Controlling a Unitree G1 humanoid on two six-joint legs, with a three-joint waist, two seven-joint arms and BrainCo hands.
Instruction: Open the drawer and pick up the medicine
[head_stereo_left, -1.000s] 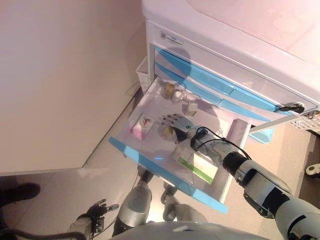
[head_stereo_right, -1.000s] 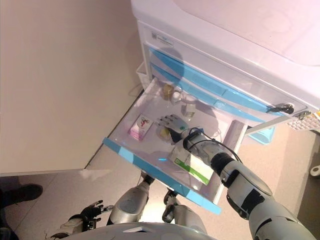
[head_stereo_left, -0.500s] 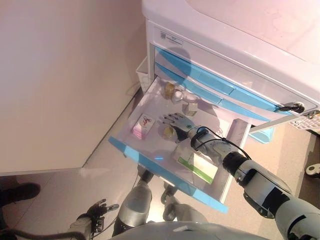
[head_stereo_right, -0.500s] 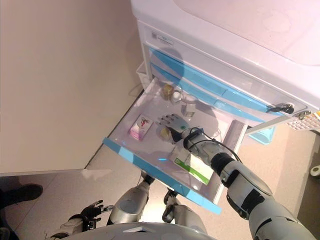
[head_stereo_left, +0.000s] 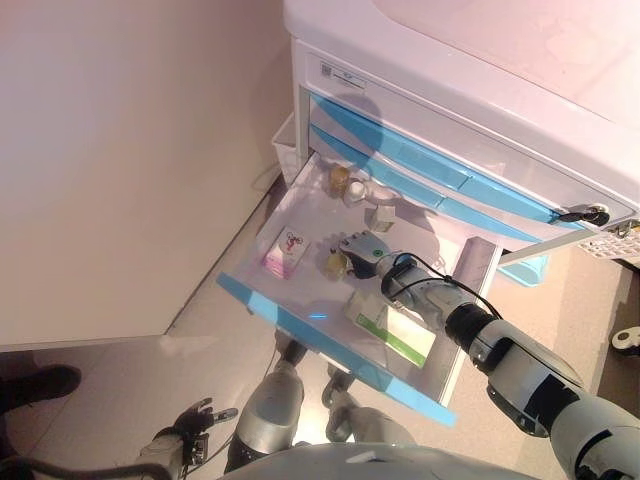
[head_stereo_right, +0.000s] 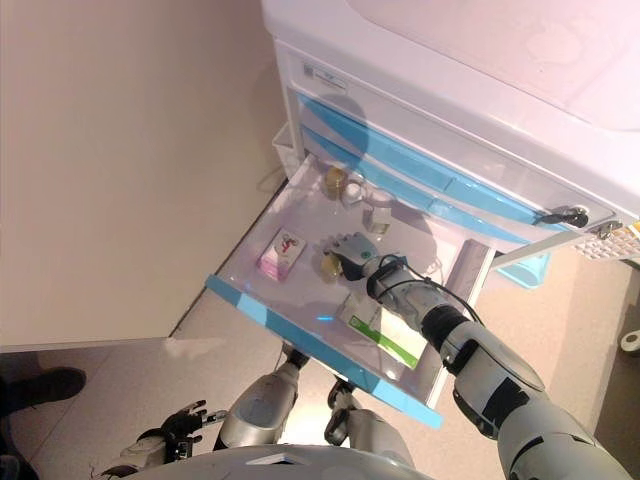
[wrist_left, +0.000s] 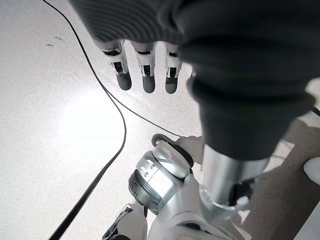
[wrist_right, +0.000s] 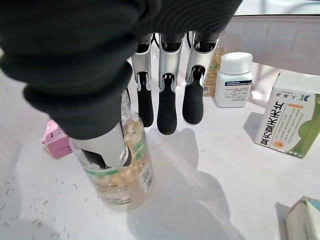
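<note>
- Nearest the camera, at the lower left of the left eye view, the left hand (head_stereo_left: 192, 428) hangs idle over the floor. In its own wrist view the fingers (wrist_left: 145, 65) are straight and relaxed and hold nothing.
- Above it, the open drawer (head_stereo_left: 300, 330) slants from left of centre down toward the lower right, its blue front edge nearest.
- A green-and-white box (head_stereo_left: 392, 330) lies in the near right part of the drawer, and a pink box (head_stereo_left: 284, 251) lies at the left part.
- In the middle of the frame the right hand (head_stereo_right: 352, 250) reaches into the drawer beside the clear bottle (wrist_right: 122, 167) of yellow capsules, the likely medicine.
- In the right wrist view the thumb (wrist_right: 102, 145) lies against the bottle's side, at left of centre. The fingertips (wrist_right: 166, 117) hang half-curled just beyond and right of it, with a gap between them and the bottle; the grasp is not closed.
- The bottle stands upright on the drawer floor. It looks light, rigid and smooth-walled, so it could tip or slide if nudged. The safest hold is probably around its mid-body, thumb opposite the fingers.
- Farther in, a white bottle (wrist_right: 234, 80) and a green-printed carton (wrist_right: 290, 122) stand at the upper right of the wrist view.
- Beyond is the cabinet (head_stereo_left: 480, 60), its upper blue drawers shut.
</note>
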